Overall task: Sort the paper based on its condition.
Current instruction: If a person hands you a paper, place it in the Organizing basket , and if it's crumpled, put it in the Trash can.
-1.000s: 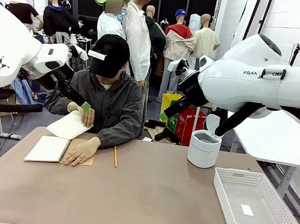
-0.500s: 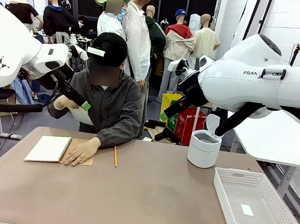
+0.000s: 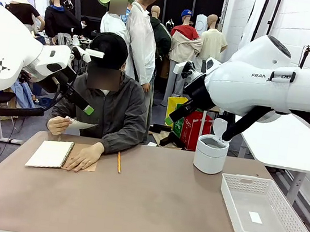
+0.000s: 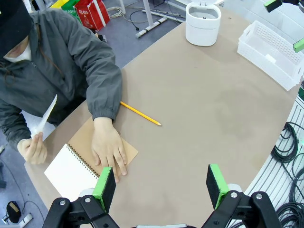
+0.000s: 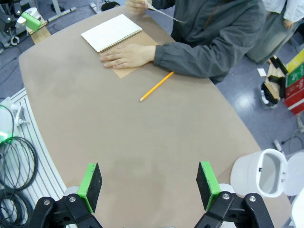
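The person at the far side holds one loose off-white sheet of paper (image 3: pixel 79 123) in one hand, just above the table's far left edge. It also shows edge-on in the left wrist view (image 4: pixel 47 114) and at the top of the right wrist view (image 5: pixel 164 14). Their other hand (image 3: pixel 84 157) presses flat on the open spiral notebook (image 3: pixel 50 153). My left gripper (image 4: pixel 161 183) hangs open and empty high above the table, near the person's shoulder (image 3: pixel 79 101). High over the table's near side, my right gripper (image 5: pixel 149 183) is open and empty too.
A yellow pencil (image 3: pixel 119 161) lies right of the notebook. A white lidded bin (image 3: pixel 210 153) stands at the far right. A white mesh basket (image 3: pixel 249 178) sits at the right edge with a tiny white slip (image 3: pixel 255 217) inside. Bare brown tabletop (image 3: pixel 154 207) spans the middle.
The person has pulled a sheet off the notebook, raised it to their chest, then lowered it to the left. Neither arm has moved.
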{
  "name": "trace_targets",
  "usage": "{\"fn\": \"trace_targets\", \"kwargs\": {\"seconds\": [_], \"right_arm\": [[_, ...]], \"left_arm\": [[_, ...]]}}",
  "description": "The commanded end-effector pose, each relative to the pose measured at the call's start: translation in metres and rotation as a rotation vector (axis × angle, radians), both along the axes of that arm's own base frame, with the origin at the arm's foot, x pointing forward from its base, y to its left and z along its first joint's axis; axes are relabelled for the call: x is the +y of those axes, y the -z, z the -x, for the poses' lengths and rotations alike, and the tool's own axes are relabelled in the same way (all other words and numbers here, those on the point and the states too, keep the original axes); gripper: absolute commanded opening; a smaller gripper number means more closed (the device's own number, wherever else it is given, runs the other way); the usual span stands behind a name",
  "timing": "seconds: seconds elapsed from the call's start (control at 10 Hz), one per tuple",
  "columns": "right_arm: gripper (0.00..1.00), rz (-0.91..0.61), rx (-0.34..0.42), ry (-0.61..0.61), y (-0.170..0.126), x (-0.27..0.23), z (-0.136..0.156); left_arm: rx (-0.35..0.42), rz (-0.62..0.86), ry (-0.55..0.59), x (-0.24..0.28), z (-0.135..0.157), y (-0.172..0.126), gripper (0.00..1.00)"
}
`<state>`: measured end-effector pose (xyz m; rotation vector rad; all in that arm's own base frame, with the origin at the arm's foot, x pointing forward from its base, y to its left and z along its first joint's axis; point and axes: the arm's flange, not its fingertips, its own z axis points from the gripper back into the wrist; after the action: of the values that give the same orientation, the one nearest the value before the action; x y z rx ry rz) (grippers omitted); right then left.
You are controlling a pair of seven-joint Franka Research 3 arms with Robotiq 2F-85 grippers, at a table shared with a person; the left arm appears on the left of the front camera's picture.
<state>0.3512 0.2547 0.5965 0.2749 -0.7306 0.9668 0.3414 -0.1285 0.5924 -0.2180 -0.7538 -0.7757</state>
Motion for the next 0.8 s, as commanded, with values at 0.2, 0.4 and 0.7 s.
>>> {"fn": "trace_targets", "kwargs": {"seconds": [0.2, 0.4, 0.7], "right_arm": [[1.00, 0.007, -0.003, 0.011, -0.0005, 0.0008, 0.0005], [1.00, 0.007, -0.003, 0.011, -0.0005, 0.0008, 0.0005], [1.00, 0.007, -0.003, 0.011, -0.0005, 0.0008, 0.0005]], "left_arm": [[0.005, 0.004, 0.002, 0.0013, -0.0010, -0.0012, 1.00], [0.005, 0.004, 0.002, 0.0013, -0.0010, -0.0012, 1.00], [0.005, 0.004, 0.002, 0.0013, -0.0010, -0.0012, 1.00]]}}
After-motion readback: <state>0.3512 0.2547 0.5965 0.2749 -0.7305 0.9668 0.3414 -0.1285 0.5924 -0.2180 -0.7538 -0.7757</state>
